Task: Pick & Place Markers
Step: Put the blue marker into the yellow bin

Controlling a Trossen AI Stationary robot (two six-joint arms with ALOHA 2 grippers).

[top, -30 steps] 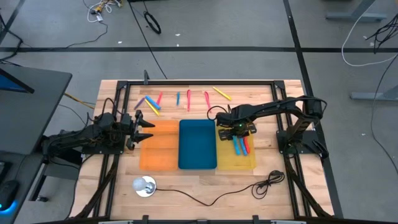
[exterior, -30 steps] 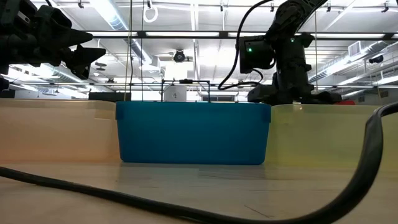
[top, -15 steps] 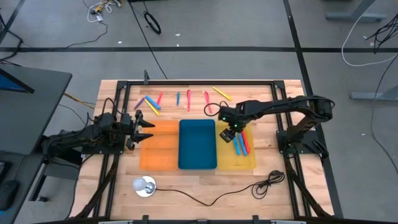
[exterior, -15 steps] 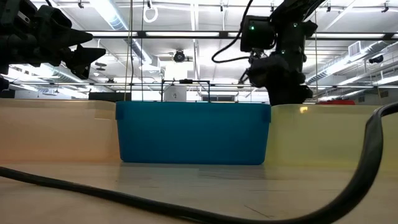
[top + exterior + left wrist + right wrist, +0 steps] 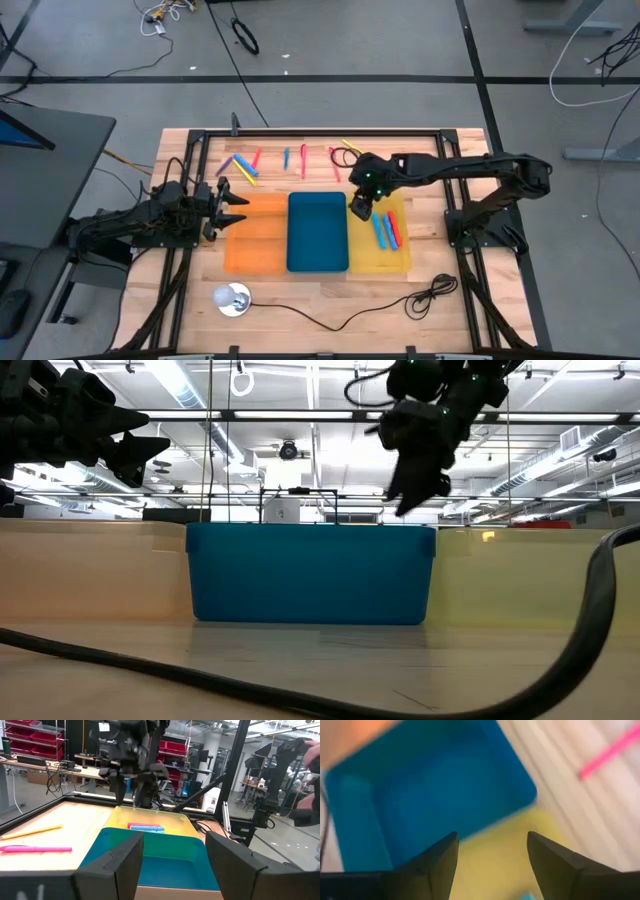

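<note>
While the left gripper [image 5: 240,208] waits with parted, empty fingers over the near end of the orange tray [image 5: 255,233], the right gripper [image 5: 360,207] hangs above the seam between the blue tray [image 5: 317,233] and the yellow tray [image 5: 385,250], its fingers spread and holding nothing. A red and two blue markers [image 5: 387,231] lie in the yellow tray just beside it. The other markers [image 5: 243,166] lie on the table beyond both grippers, a pink one [image 5: 612,750] nearest the right gripper.
</note>
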